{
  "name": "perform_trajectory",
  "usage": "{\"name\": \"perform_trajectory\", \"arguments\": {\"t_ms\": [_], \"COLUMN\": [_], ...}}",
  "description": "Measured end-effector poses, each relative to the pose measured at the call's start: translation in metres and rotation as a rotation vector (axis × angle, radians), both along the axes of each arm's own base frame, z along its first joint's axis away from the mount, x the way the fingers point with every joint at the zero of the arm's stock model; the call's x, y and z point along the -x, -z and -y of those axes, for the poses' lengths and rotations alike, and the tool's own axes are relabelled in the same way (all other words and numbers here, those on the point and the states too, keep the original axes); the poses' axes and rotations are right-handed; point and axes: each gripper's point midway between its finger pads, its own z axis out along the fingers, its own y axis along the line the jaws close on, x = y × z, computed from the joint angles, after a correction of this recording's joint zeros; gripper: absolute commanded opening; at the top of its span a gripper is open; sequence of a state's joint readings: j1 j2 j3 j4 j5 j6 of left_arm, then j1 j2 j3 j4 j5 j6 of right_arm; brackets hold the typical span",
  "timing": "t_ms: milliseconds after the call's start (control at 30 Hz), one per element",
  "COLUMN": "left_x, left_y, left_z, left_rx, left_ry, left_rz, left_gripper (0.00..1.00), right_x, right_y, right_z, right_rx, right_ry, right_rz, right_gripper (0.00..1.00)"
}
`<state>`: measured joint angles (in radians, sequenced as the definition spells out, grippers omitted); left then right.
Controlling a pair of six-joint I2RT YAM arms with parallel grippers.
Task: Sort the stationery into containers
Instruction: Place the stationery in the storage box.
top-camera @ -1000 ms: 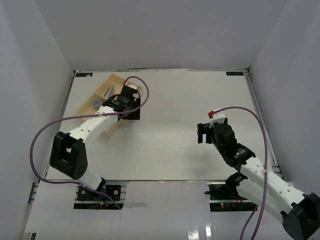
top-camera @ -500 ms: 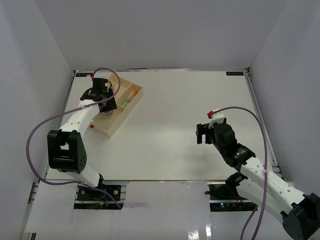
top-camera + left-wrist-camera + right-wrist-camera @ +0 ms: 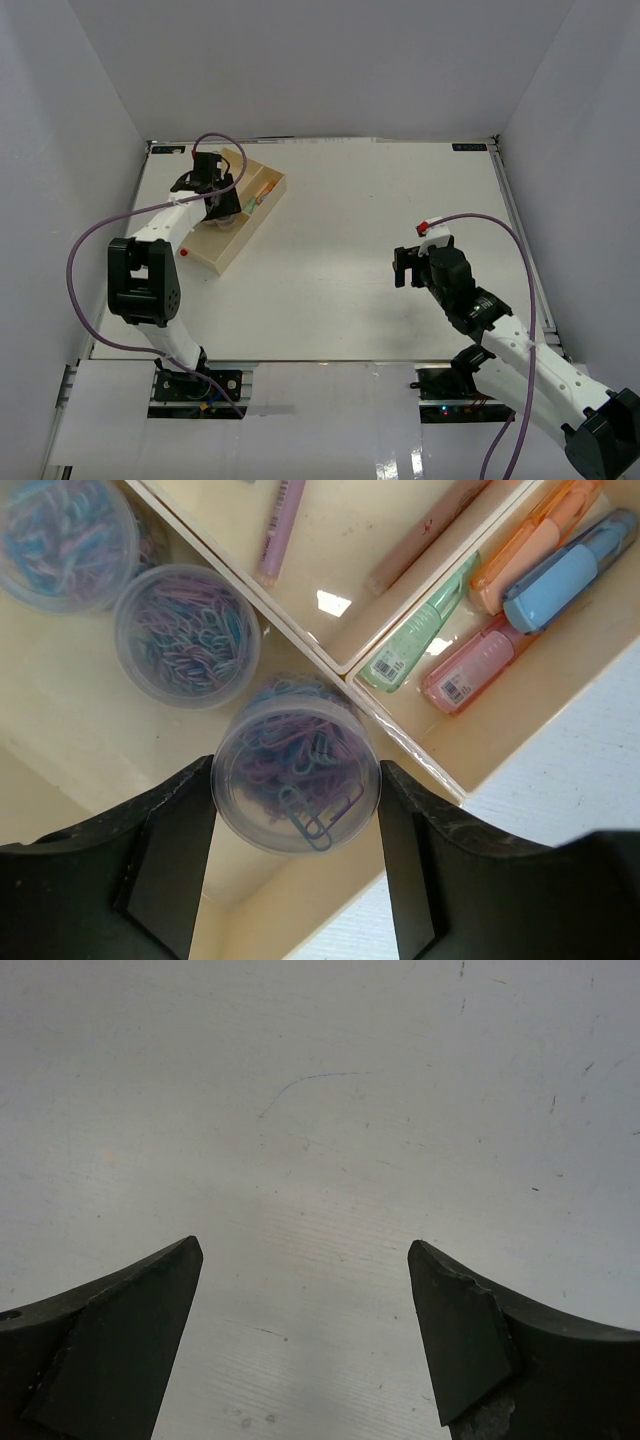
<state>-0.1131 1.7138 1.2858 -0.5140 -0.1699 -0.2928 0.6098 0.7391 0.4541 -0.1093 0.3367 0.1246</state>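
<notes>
- Left arm stretches over the tray (image 3: 232,250); its hand (image 3: 213,198) clasps a clip-filled jar (image 3: 295,780) at the tray's divider.
- Right hand (image 3: 405,267), well apart from the tray, hangs spread above the surface (image 3: 320,1160).
- The left wrist view shows the markers (image 3: 478,662) and two other jars (image 3: 185,635) inside the tray.

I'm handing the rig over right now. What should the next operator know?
Left gripper: shut on a jar of paper clips, above the tray.
Right gripper: open, holding nothing, over the table.
Done: two jars, pens and four markers lie in tray compartments.
Left: set the held jar beside the other two, then release.
Small red speck by the tray: cannot identify.
</notes>
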Motion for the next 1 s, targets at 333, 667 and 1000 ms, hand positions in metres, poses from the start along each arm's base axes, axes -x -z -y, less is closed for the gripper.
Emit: {"name": "perform_trajectory", "arguments": {"t_ms": [333, 667, 1000], "left_x": [0.003, 0.003, -0.001], "left_y": [0.01, 0.009, 0.009], "left_z": [0.009, 0.011, 0.016], "left_rx": [0.05, 0.065, 0.09], "left_ry": [0.012, 0.011, 0.014], "left_rz": [-0.033, -0.031, -0.015], "left_gripper": [0.68, 0.75, 0.84], "right_x": [0.0, 0.001, 0.001], "right_y": [0.0, 0.002, 0.001], "right_z": [0.0, 0.001, 0.001], "right_rx": [0.001, 0.001, -0.002], "right_ry": [0.001, 0.001, 0.001], "right_rz": [0.0, -0.001, 0.003], "right_gripper": [0.9, 0.9, 0.9]}}
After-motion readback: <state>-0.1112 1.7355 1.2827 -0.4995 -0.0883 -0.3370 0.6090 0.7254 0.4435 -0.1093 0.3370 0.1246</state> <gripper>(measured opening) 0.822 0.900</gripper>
